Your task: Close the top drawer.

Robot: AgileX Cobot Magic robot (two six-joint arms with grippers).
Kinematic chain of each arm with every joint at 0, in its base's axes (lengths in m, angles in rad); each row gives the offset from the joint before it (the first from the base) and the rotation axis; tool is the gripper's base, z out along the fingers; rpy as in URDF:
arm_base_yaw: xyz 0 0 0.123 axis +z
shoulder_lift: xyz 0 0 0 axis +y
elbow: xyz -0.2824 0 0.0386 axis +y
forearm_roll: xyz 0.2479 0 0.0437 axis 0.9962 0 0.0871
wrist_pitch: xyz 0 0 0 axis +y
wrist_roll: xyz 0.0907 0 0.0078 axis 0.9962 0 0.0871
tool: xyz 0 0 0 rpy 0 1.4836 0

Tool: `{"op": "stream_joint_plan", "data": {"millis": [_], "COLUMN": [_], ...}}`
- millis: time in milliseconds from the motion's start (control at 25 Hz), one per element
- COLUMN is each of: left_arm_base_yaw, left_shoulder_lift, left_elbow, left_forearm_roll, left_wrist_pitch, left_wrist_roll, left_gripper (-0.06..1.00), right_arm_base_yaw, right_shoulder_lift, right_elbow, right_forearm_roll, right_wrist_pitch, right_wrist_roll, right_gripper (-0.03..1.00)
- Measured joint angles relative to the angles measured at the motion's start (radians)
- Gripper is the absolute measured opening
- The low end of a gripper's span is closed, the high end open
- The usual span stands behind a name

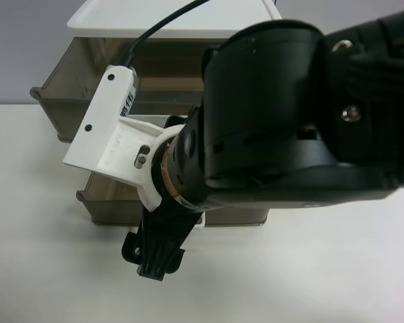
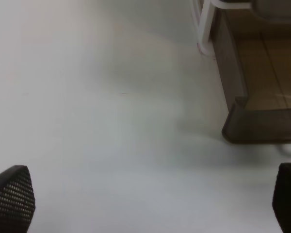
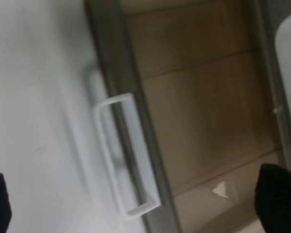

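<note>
The top drawer (image 1: 74,81) stands pulled out beneath the white cabinet top (image 1: 168,17), in the upper left of the high view. Its long axis runs across the frame and its front faces the lower edge. The counter (image 1: 34,269) is white and the wall (image 1: 13,40) grey. The jaws of the left gripper (image 2: 150,196) and the right gripper (image 3: 138,201) are spread wide.

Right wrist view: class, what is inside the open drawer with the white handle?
The drawer shows only its bare brown floor, with no contents visible. One corner is hidden behind a black fingertip, so it stays unchecked.
</note>
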Motion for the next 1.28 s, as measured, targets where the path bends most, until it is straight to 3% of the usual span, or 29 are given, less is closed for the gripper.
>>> {"op": "stream_joint_plan", "data": {"millis": [160, 400, 1280], "left_arm_base_yaw": [0.0, 0.0, 0.0], "left_shoulder_lift": [0.0, 0.0, 0.0], "left_elbow": [0.0, 0.0, 0.0], "left_forearm_roll": [0.0, 0.0, 0.0], "left_wrist_pitch": [0.0, 0.0, 0.0], "left_wrist_roll": [0.0, 0.0, 0.0], "left_gripper": [0.99, 0.99, 0.99], "right_arm_base_yaw": [-0.012, -0.086, -0.345], "right_shoulder_lift": [0.0, 0.01, 0.189], "right_elbow": [-0.01, -0.052, -0.321], "right_forearm_roll": [-0.07, -0.075, 0.186], "right_wrist_pitch": [0.002, -0.01, -0.078], "right_wrist_roll": [0.042, 0.028, -0.221], "right_gripper": [0.99, 0.99, 0.99]}}
